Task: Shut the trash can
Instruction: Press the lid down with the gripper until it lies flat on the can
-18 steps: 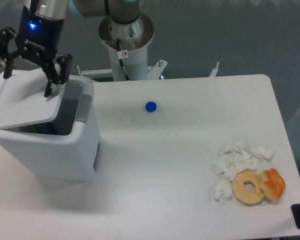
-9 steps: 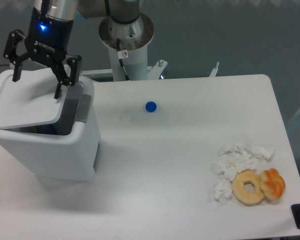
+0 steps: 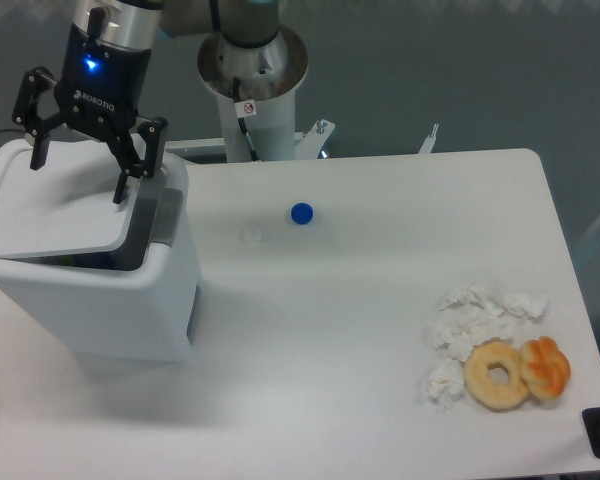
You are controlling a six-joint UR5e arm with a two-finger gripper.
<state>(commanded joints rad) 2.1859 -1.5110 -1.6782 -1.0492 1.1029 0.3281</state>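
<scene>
So the gripper (image 3: pixel 80 180) has crept a bit to the right over the last second. A second ago its fingertips were right down at the lid (image 3: pixel 55 210); now they hang a touch closer to the lid's right edge. Fingers are spread wide, nothing between them. Can't tell from this angle if the tips actually touch the lid or just float over it.

The bin (image 3: pixel 110 290) sits directly under the gripper and runs down and to the left of it, by far the biggest thing around. The lid has shifted a little to the right across the three frames. It's lying nearly flat but not seated: there's a dark gap along its right side, just below the right fingertip, and the grey latch (image 3: pixel 168 215) sits just right of that gap. My read is the lid is mostly down but not clicked shut, so the job isn't done, and the move looks like a push to shut it.

The rest: white table (image 3: pixel 380 330), pretty bare. A little blue cap (image 3: pixel 301 212) sits off to the gripper's right, with a faint clear ring (image 3: pixel 252 234) near it. Far right and lower down there's crumpled tissue (image 3: pixel 470 325) touching a donut (image 3: pixel 497 374) and an orange pastry (image 3: pixel 546 366). Behind the gripper is the arm's white pedestal (image 3: pixel 252 85) and a grey-blue backdrop.
</scene>
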